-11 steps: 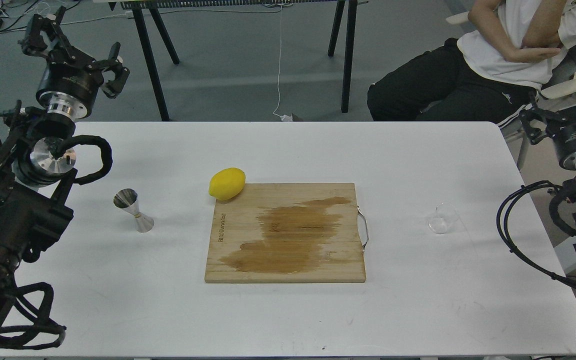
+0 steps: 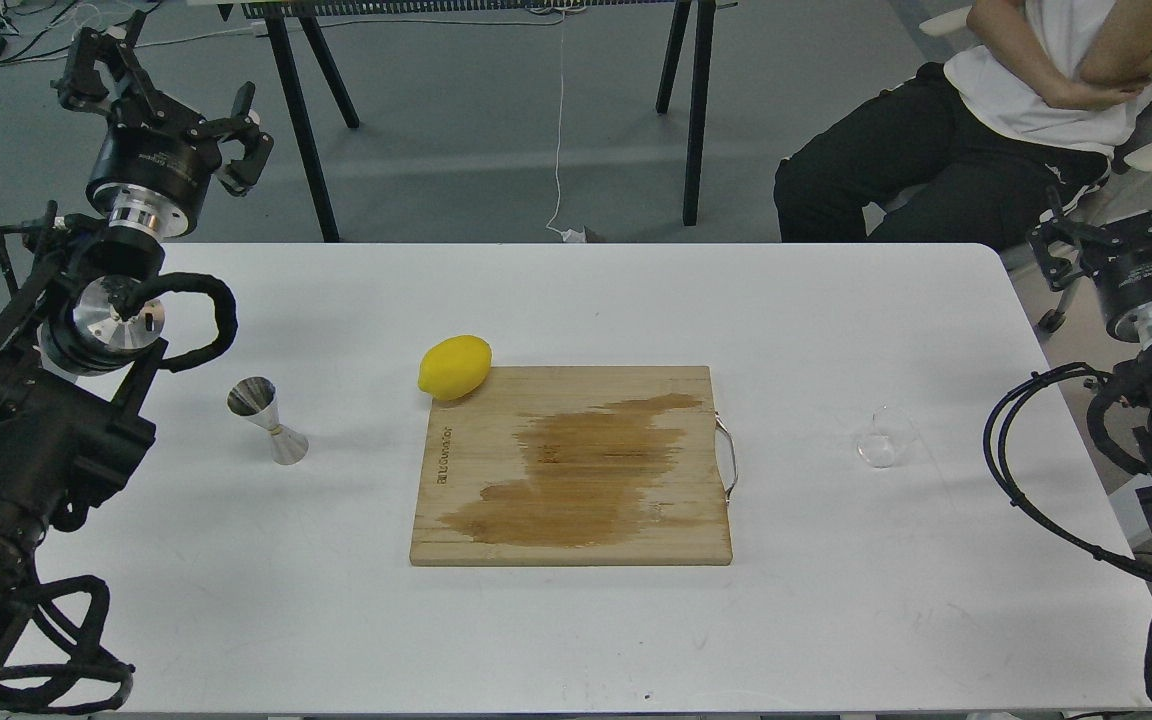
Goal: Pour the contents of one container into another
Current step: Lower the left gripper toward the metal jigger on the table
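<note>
The clear glass cup (image 2: 884,440) stands on the white table (image 2: 576,300) at the right, just past the cutting board's handle. The steel hourglass jigger (image 2: 268,420) stands upright at the left of the table. My left gripper (image 2: 164,85) is raised beyond the table's far left corner, open and empty, well behind the jigger. My right gripper (image 2: 1116,205) is up at the far right edge, off the table, open and empty, behind and to the right of the glass cup.
A wooden cutting board (image 2: 576,470) with a dark wet patch and a metal handle lies mid-table. A yellow lemon (image 2: 454,367) rests at its far left corner. A seated person (image 2: 996,120) and black stand legs (image 2: 696,110) are beyond the far edge.
</note>
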Controlling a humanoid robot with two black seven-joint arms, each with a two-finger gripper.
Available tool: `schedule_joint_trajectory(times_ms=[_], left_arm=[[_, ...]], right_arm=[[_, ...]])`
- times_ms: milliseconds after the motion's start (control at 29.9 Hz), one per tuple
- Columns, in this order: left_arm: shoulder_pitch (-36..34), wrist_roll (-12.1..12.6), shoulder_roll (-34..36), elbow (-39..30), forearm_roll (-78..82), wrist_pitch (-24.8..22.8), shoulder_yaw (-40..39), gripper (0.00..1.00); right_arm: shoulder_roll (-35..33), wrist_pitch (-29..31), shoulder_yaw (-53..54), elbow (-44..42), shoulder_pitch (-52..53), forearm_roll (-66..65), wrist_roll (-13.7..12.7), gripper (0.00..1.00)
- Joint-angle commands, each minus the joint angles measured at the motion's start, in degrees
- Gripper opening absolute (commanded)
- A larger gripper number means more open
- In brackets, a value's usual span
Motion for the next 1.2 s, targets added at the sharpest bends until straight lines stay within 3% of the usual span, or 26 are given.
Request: schedule_joint_trajectory(times_ms=[0,33,267,401,534,735,868,1169], left_arm=[[8.32,0.80,7.37,-17.45,0.77,1.20,2.48,0.99],[10.43,0.81,9.57,-22.11,1.12,2.51,3.01,0.99],[25.63,0.19,22.23,-37.86,19.89,4.63,4.86,0.96],[35.66,-1.39,26.98,-44.20,35.01,5.68,3.72,0.96],[41.56,-2.97,29.54,-46.15,48.03,10.15,4.16,0.96],[45.96,-2.97,29.63,-45.19,64.02,14.56,6.70,0.94],[45.70,-2.36,28.14,-40.01,77.98,20.09,9.86,0.93],[38.94,-2.54,17.86,-17.79,112.45,29.76,13.56,0.88]], right_arm=[[0.00,0.00,0.05,0.07,-0.33,0.05,0.01,1.00],[0.00,0.00,0.05,-0.02,-0.41,0.05,0.01,1.00],[0.00,0.00,0.05,0.07,-1.12,0.05,0.09,1.00],[0.00,0.00,0.05,0.07,-1.12,0.05,0.09,1.00],[0.00,0.00,-0.04,-0.02,-1.38,0.05,0.10,1.00],[0.00,0.00,-0.04,0.07,-2.08,0.05,0.10,1.00],[-0.08,0.00,0.05,0.07,-2.44,0.05,0.10,1.00],[-0.17,0.00,0.05,0.69,-2.52,0.05,0.01,1.00]])
